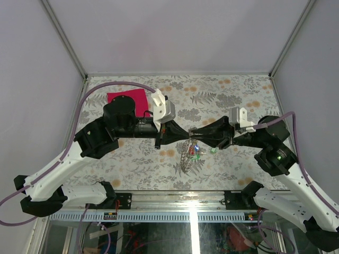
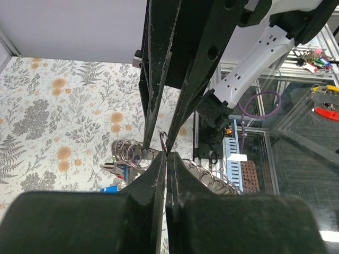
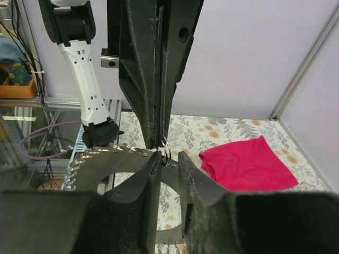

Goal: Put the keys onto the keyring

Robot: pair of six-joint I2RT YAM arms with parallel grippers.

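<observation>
Here the two arms meet tip to tip over the middle of the table [image 1: 238,100], about midway between its left and right edges. The left gripper [image 1: 185,136] is clenched on the jagged rim of the keyring [image 1: 185,157], which is held up off the tabletop and droops from the pinch toward the near edge. The keys [image 1: 196,151], with red, green and blue heads, cluster just beside the ring's right side, under the right gripper [image 1: 195,137]. Whether they hang from the ring or lie on the table I cannot tell.

In the right wrist view that gripper's fingers [image 3: 195,184] stand a little apart. A small ring [image 3: 164,143] sits at the gap, right against the left gripper's tips; whether the fingers pinch it cannot be told.

A magenta cloth [image 1: 128,100] lies near the far left corner, partly hidden behind the left arm. Bare patterned tabletop runs from the grippers to the far edge and the far right corner, and a strip of it shows between the keyring and the near edge. Grey walls [image 1: 32,79] rise at the left, far and right edges.
</observation>
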